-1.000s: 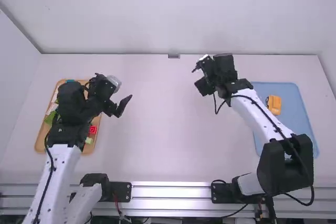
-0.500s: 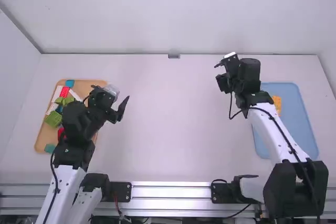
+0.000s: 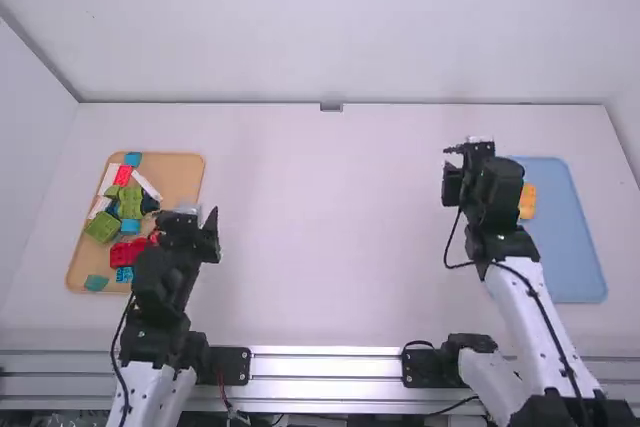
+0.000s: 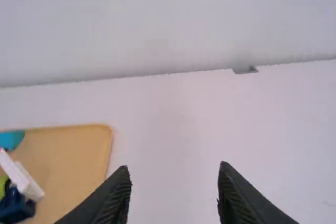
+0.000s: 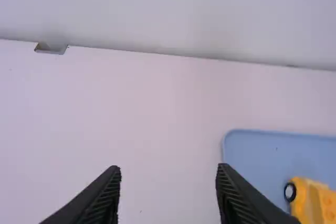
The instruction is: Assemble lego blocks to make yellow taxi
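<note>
Left claw (image 4: pixel 174 167), right claw (image 5: pixel 169 168): both spread, empty. Yellow taxi (image 3: pixel 527 201) in blue tray (image 3: pixel 575 247), apparently finished. Likely step: parking both. Best done slowly, claws high, right arm (image 3: pixel 533 312) clear of taxi.

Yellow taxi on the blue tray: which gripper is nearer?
Right. The right gripper hangs just left of the blue tray holding the yellow taxi; the left gripper is across the table, beside the tan tray.
</note>
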`<act>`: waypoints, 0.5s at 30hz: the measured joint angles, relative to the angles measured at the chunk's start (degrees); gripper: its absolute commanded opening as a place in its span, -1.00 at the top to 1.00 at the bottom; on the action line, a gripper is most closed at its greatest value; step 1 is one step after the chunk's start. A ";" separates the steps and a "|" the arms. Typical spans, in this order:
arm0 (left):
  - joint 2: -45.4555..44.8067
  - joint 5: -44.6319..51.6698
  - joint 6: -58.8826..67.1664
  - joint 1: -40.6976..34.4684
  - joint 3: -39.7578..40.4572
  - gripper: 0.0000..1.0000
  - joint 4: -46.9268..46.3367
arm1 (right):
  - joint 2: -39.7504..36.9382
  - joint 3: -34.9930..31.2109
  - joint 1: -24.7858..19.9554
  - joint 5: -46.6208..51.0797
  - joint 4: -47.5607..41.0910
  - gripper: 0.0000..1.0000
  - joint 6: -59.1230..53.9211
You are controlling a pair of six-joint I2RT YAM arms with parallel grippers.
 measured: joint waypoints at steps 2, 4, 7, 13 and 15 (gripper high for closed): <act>-2.08 -0.55 -0.44 0.00 -2.05 0.37 -0.02 | -2.40 -2.36 0.00 0.02 0.00 0.28 1.36; -4.17 -0.83 -0.76 0.00 -4.13 0.44 0.02 | -4.96 -4.87 0.00 -0.20 0.00 0.37 2.43; -7.58 -1.03 -1.07 0.00 -7.61 0.55 0.00 | -9.51 -9.40 0.00 -0.07 0.00 0.52 3.34; -12.04 -1.44 -1.27 0.00 -10.29 0.70 0.28 | -16.48 -16.26 0.00 -0.15 0.00 0.76 4.26; -14.01 -1.44 -1.27 -0.02 -10.32 0.76 0.28 | -19.30 -18.99 0.00 -0.24 0.02 0.86 4.28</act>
